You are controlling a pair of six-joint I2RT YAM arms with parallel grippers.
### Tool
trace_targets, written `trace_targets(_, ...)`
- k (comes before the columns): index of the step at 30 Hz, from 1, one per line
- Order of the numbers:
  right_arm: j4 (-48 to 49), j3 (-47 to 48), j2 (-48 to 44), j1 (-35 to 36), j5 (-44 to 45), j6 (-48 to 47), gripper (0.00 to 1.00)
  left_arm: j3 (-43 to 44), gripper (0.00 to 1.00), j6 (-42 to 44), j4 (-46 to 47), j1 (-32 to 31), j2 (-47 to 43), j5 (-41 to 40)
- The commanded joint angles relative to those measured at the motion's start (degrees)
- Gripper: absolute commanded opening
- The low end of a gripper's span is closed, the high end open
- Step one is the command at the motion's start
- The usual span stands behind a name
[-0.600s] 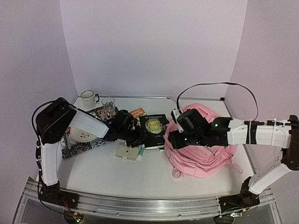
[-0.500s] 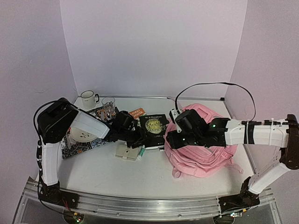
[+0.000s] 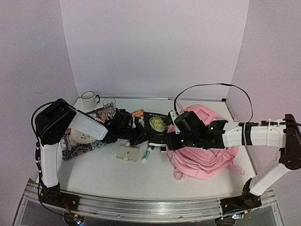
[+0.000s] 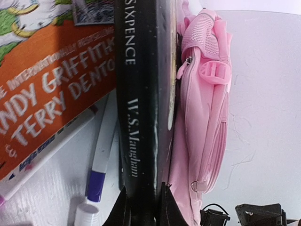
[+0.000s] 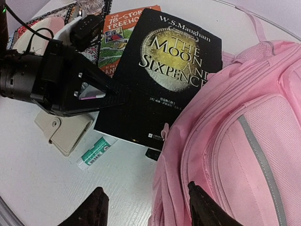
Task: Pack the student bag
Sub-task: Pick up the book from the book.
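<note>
While a black book (image 4: pixel 141 94) is being pinched at its spine between the closed-in fingers of the left claw (image 4: pixel 143 207), the right claw (image 5: pixel 150 207) is being held spread wide with nothing gripped, just above the front-left edge of the pink backpack (image 5: pixel 244 141). The book's cover is being pressed against the side of the backpack, and one of its corners is being overlapped by the pink fabric. The backpack is being left lying flat on the right half of the white desk (image 3: pixel 141 179), partly covered from above by the right arm.

An orange book (image 4: pixel 56 94) is being partly covered by the black one, and a white pen with a purple band (image 4: pixel 101 155) is being left beside the two. Close to the left claw, a beige pouch (image 3: pixel 128 153) and a green-and-white tube (image 3: pixel 146 154) are being left on the bare desk. At the rear left, a mug (image 3: pixel 88 100) and a glass (image 3: pixel 109 104) are being kept upright, and a plate (image 3: pixel 83 136) is being carried on a patterned mat. The desk is being enclosed on three sides by plain lilac walls.
</note>
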Motion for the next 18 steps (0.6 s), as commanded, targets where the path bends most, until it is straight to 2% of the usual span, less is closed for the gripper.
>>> trace_targets(1, 0.9, -1.2, -0.9, -0.7, 0.0, 0.8, 0.61, -2.8, 0.00, 1.6, 0.7, 0.0, -5.8, -2.8)
trace_targets(7, 2.8, -2.6, -3.1, -2.7, -2.7, 1.6, 0.64, -5.9, 0.00, 2.7, 0.7, 0.4, -11.8, -2.9)
trace_targets(18, 10.2, -3.6, -6.4, -9.4, -14.8, 3.3, 0.87, -11.9, 0.00, 6.2, 0.8, 1.8, -25.8, -1.2)
